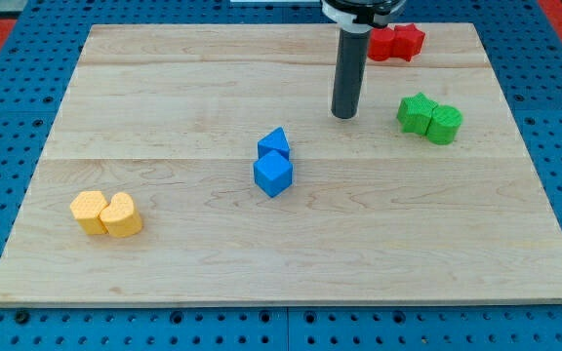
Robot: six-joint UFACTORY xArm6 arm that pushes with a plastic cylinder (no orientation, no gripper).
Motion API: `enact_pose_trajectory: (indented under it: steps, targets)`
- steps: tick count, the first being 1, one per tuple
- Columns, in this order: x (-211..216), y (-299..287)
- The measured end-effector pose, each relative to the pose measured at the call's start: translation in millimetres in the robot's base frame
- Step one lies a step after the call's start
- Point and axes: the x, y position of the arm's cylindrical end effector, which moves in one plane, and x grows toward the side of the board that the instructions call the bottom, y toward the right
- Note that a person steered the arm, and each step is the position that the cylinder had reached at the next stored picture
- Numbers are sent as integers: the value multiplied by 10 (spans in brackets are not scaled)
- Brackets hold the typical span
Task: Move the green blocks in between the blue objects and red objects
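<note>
end effector: bare rod, nothing grasped, my tip (344, 115) on desk (164, 97) | green blocks (429, 118): touching pair just to tip's view-right | handling: likely light, rigid, slide easily; may split | contact: push their far view-right face | red blocks (396, 43) behind tip, blue blocks (273, 163) view-left-below

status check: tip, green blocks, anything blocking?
My tip left of green blocks, apart. Greens touching each other, below red blocks, right of blue blocks. Path clear.

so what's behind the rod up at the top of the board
The red blocks sit behind my rod, touching each other; one looks star-shaped. The rod stands just left of them, and the other shape looks round. My tip rests left of the green blocks, apart from them.
</note>
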Motion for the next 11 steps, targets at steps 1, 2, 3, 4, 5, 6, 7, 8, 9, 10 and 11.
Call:
enact_pose_trajectory:
  steps: [1, 2, 3, 4, 5, 6, 7, 8, 9, 10, 11]
  targets:
    - [0, 55]
    - [37, 389]
    - [443, 497]
    - [696, 760]
    - [750, 1311]
    - [681, 1523]
    - [391, 1524]
    - [84, 1512]
    - [-17, 1133]
    - [8, 1093]
    - [285, 1066]
